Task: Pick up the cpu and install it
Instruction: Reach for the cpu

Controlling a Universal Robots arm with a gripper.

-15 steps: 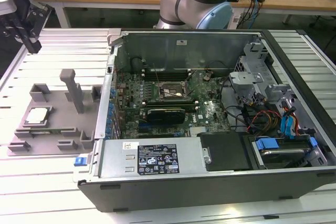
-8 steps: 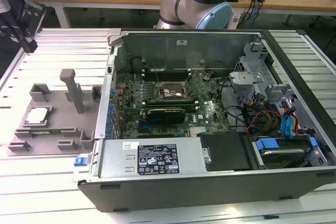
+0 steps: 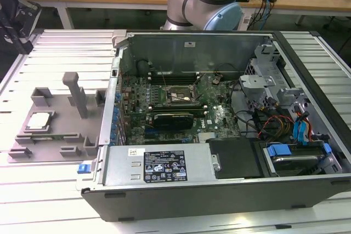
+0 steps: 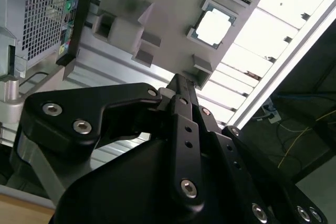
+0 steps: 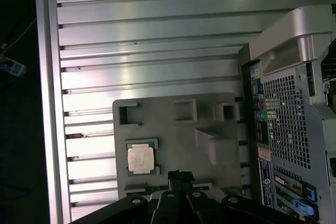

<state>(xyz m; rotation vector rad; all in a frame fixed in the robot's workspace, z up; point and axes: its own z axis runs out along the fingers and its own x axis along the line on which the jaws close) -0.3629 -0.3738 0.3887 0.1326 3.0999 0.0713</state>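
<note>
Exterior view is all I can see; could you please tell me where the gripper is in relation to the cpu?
Observer: In the first wrist view the gripper hangs over the edge of the grey fixture plate, beside the cpu and not touching it.
Operator: Thank you. Is it holding anything?
Observer: No. In both wrist views its jaws are shut with nothing between them.

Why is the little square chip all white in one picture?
In the second wrist view glare washes the cpu to plain white, and the slatted table blows out too; in the first wrist view the cpu shows grey with faint marks; in the exterior view it is evenly lit.
</note>
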